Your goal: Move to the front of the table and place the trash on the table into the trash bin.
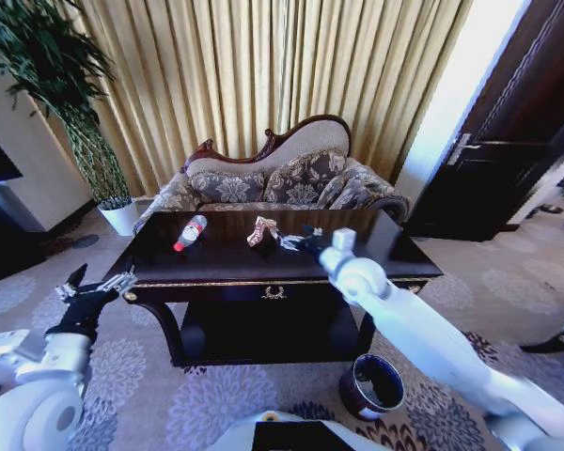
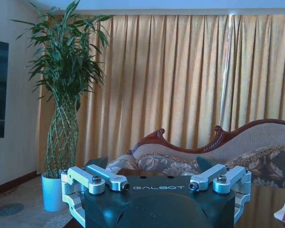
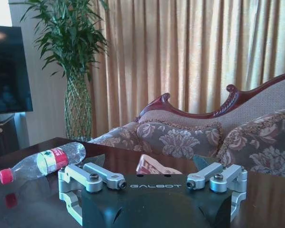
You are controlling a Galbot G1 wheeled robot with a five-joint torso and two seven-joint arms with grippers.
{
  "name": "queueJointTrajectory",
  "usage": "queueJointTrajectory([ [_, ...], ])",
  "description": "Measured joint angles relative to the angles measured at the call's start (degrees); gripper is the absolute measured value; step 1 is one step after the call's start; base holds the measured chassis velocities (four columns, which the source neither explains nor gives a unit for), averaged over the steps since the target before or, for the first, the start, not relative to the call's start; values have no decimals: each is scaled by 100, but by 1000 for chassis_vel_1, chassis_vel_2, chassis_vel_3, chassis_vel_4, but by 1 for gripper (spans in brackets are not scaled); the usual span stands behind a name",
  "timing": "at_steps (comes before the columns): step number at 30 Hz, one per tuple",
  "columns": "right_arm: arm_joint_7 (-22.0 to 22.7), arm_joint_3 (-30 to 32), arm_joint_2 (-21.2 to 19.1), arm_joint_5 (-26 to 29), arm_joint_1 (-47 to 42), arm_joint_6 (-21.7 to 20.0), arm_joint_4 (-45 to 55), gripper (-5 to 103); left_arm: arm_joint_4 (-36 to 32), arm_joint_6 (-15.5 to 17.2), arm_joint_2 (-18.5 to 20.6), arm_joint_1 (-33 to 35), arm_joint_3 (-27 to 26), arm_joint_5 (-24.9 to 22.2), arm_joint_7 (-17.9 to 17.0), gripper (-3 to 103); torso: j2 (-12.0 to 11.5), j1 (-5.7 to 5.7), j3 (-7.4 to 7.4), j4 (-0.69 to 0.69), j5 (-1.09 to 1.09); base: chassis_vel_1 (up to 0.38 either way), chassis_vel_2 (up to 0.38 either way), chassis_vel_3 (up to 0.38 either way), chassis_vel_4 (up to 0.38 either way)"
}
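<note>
The right gripper (image 1: 296, 242) hovers with fingers spread just beside the crumpled wrapper (image 1: 261, 230) in the middle of the table (image 1: 216, 268), which seems light and soft, so pinching its raised fold looks best.

Wrapper (image 3: 153, 166) partly behind right tool (image 3: 152, 164)

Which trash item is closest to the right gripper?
The wrapper, just left of the right gripper; the bottle lies farther left on the table.
</note>
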Motion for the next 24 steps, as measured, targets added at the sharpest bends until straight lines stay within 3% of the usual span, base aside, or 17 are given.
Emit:
queueJointTrajectory([
  [5,233,-331,358,-34,330,-137,-327,100,0,-77,41,116,-83,10,0,100,0,0,0,1,0,0,0,0,0],
  [8,737,-637,740,-65,503,-413,-529,100,0,-85,87,142,-122,-17,-44,100,0,0,-1,0,-1,0,0,0,0],
  [16,1362,-1094,1298,-322,673,-720,-848,100,0,-85,-26,153,-47,-18,-50,100,0,-1,-1,1,0,0,0,0,0],
  [24,1379,-1051,1765,-624,862,-715,-1534,100,0,-193,-73,250,-133,-6,-32,100,0,0,-1,1,1,0,0,0,0],
])
